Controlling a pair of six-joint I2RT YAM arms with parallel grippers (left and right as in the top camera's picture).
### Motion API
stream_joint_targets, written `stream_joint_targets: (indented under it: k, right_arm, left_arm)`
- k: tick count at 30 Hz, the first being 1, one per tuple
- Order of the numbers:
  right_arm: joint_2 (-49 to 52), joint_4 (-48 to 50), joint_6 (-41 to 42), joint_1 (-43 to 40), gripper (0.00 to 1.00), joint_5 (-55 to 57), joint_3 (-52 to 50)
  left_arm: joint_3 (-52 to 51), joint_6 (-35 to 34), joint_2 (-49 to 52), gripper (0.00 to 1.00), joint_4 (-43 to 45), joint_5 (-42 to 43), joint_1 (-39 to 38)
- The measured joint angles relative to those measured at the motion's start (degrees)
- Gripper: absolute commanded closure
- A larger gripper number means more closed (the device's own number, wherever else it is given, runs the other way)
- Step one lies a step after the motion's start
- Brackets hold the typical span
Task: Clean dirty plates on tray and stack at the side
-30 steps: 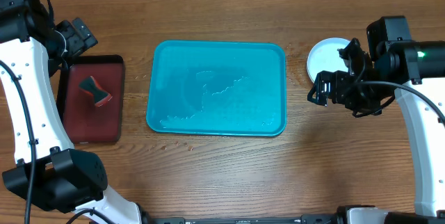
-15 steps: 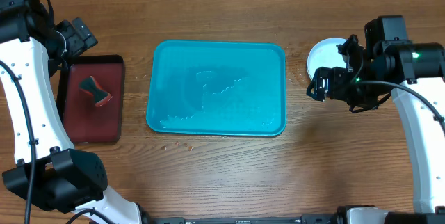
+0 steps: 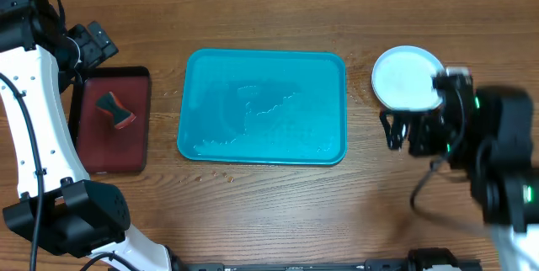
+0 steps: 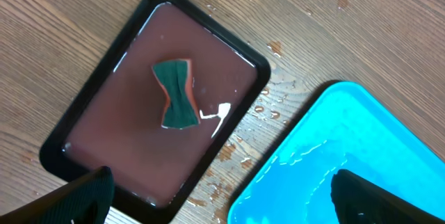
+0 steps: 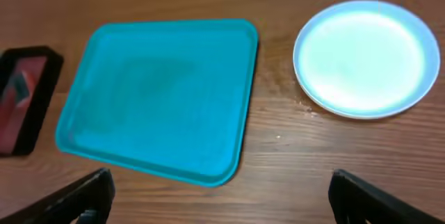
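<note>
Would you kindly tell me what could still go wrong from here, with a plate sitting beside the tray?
1. The right gripper, open and blurred in the overhead view, is well above the plate; if lowered, it might clip the rim and shove it.
2. The tray has water on it, and droplets lie on the table beside the dark-red tray, so nudging either tray might spill more.
</note>
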Motion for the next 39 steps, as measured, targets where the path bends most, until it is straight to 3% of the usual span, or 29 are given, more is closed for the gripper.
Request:
stream_joint_targets:
  k: [5,11,23,31,39]
  right_arm:
    - [-12.41,3.28,0.04,0.00,0.00,0.92,-11.21]
    - [-20.48,11.52,0.04,0.00,0.00,2.14,-22.36]
    - [-42.97,23.82,0.07,-0.02,0.00,2.75,-39.15]
    - [-51.98,28.74,0.00,-0.50,0.00,2.80,-46.40]
    - [-52.70,38.71,-0.02,-3.06,0.00,2.78,-51.08]
  left_arm:
    - [0.00,0.00,0.00,0.00,0.02,0.00,0.00]
    - [0.00,0.00,0.00,0.00,0.02,0.00,0.00]
    - [0.00,0.00,0.00,0.01,0.02,0.00,0.00]
    - [0.00,0.00,0.00,0.00,0.02,0.00,0.00]
    - [0.00,0.00,0.00,0.00,0.02,0.00,0.00]
